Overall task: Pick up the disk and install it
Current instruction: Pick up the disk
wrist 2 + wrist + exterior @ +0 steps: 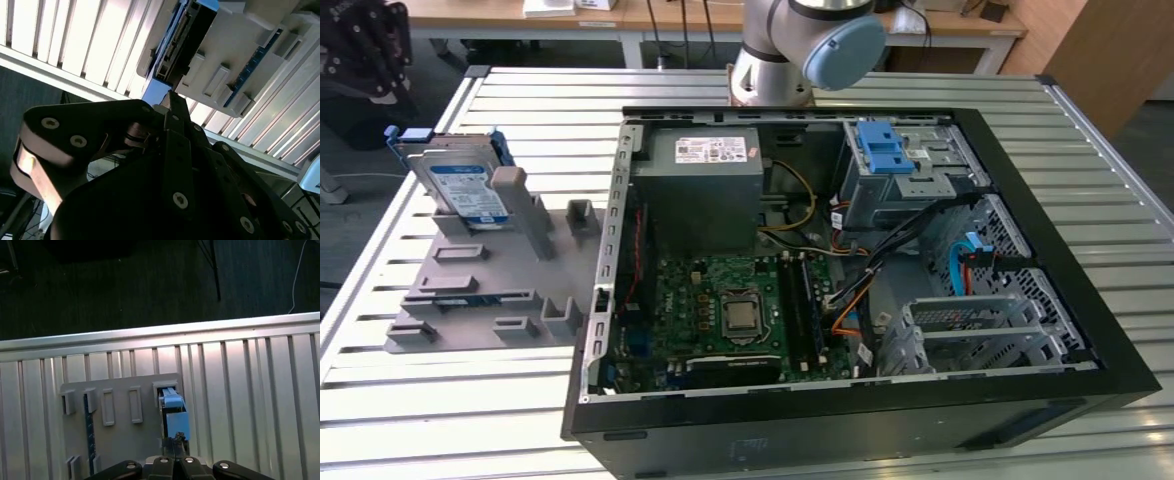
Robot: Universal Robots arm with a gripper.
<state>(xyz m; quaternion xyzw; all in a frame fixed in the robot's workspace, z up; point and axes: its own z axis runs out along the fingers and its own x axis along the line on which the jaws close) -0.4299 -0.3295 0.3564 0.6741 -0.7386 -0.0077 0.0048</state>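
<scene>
The gripper (172, 98) has its fingertips drawn together, holding nothing, clear of the disk (181, 37). The first wrist view presents the disk's blue-railed edge. The exterior view adds its labelled face: the disk stands upright in the grey holder (480, 290) on the slatted table (494, 410), to the exterior view's left of the open computer case (854, 425).

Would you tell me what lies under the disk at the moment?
The disk stands on edge in a grey slotted holder, which rests on the slatted metal table. Its bottom edge is hidden by the holder's posts.
</scene>
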